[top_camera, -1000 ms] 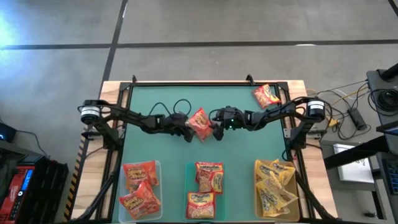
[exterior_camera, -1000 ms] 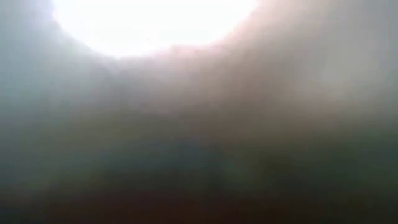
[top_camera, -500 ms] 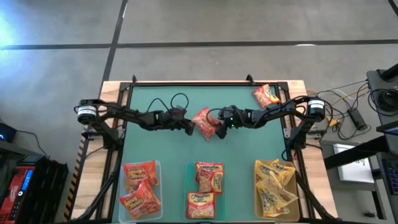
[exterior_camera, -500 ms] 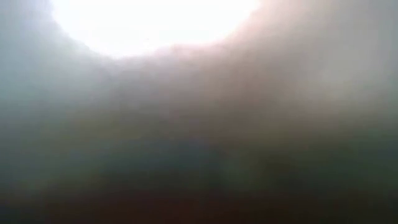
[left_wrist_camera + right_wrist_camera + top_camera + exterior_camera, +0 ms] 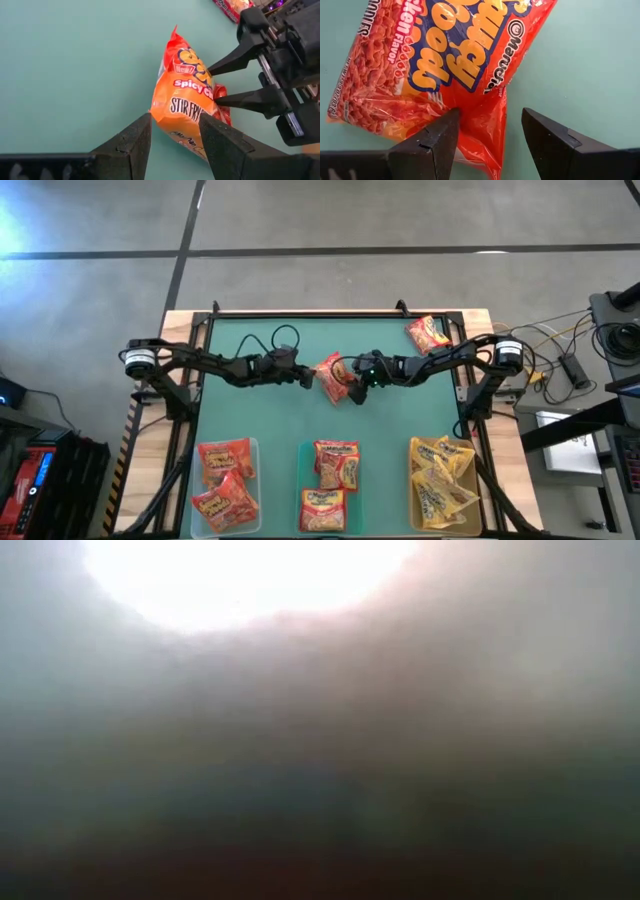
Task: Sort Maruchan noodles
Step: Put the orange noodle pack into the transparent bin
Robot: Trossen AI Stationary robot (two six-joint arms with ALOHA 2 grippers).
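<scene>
most packets sit sorted in the three bins (image 5: pixel 227 442), but two remain: one far on the desk (image 5: pixel 427 334), one (image 5: pixel 333 377) between the open left gripper (image 5: pixel 309 379) and open right gripper (image 5: pixel 352 383).

You had one orange-red Maruchan packet (image 5: pixel 334 377) lying tilted at mid-table, another (image 5: pixel 428 334) near the far right corner. Remaining packets sat sorted: red (image 5: pixel 224 476) left, orange-red (image 5: pixel 333 472) centre, yellow (image 5: pixel 442 476) right.
</scene>
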